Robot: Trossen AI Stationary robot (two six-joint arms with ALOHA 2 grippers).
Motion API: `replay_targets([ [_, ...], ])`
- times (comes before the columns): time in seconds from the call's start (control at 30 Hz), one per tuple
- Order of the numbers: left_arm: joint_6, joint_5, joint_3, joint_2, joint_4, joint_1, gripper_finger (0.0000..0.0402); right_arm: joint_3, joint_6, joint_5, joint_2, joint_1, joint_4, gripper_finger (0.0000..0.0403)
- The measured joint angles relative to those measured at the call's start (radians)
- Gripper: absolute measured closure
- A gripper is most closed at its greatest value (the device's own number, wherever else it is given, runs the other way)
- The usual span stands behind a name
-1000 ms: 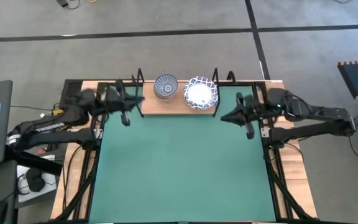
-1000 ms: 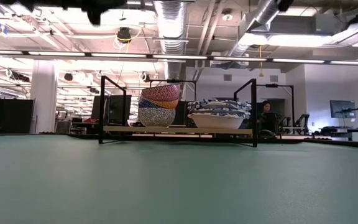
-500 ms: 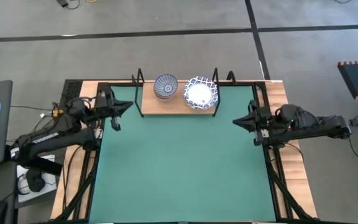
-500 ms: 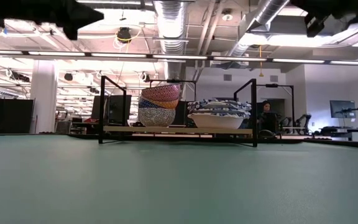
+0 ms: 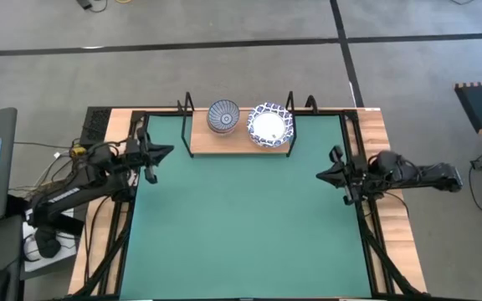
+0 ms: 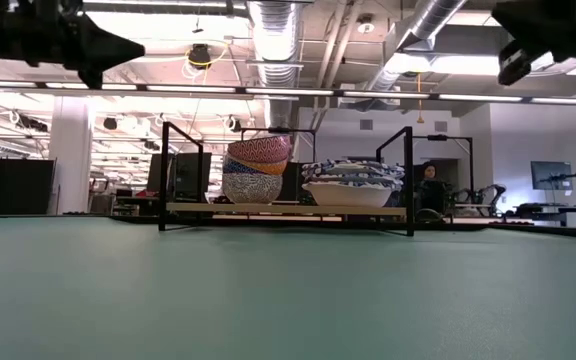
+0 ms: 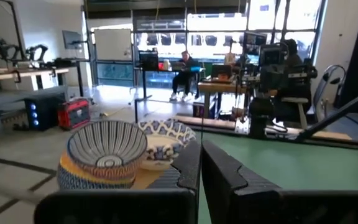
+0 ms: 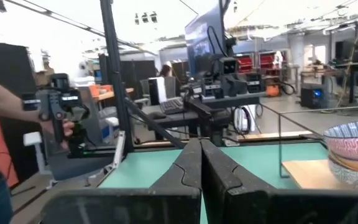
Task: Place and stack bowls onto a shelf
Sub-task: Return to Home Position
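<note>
At the far edge of the matte green mat (image 5: 241,217), a flat rectangular shelf (image 5: 239,144) of pale wood, long axis running left to right, with thin black wire uprights (image 6: 164,175) at its ends. On the plank, two stacks of round glazed bowls, all upright, mouths up. Left of centre, the small bowls (image 5: 223,116): fine blue lines inside the topmost, seen from above. From low down, a reddish patterned side at the top, a yellow band under it, a black-and-white speckled side at the bottom. Just beside them on the right, the wide white bowls (image 5: 270,125), shallow, with blue lattice rims, nested closely. The two stacks do not touch.

Left hand (image 5: 167,151) over the left edge of the mat, near the shelf's left end but apart from it, raised well off the worktop (image 5: 375,125), pointing right and inward. Fingers (image 7: 188,168) pressed together along their length, clenched on nothing.

Right hand (image 5: 320,176) over the mat's right edge, a little nearer than the left one, pointing left toward the middle. Fingers (image 8: 188,163) likewise closed flat against each other, empty, touching no bowl.
</note>
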Motion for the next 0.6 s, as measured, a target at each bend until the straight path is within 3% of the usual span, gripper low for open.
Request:
replay_targets([
  [0.17,-0.008,-0.006,0.0,-0.105,-0.147,0.0,0.0401,-0.071,0.054,-0.001,-0.054,0.002,0.036,0.0384],
  [0.27,-0.009,-0.002,0.0,-0.099,-0.172,-0.001,0.0401,-0.119,0.069,-0.001,-0.063,0.011,0.105,0.0384],
  [0.6,-0.054,0.034,-0.101,-0.101,-0.034,-0.004,0.0401,-0.157,0.057,-0.011,-0.053,0.1,0.167,0.0383],
])
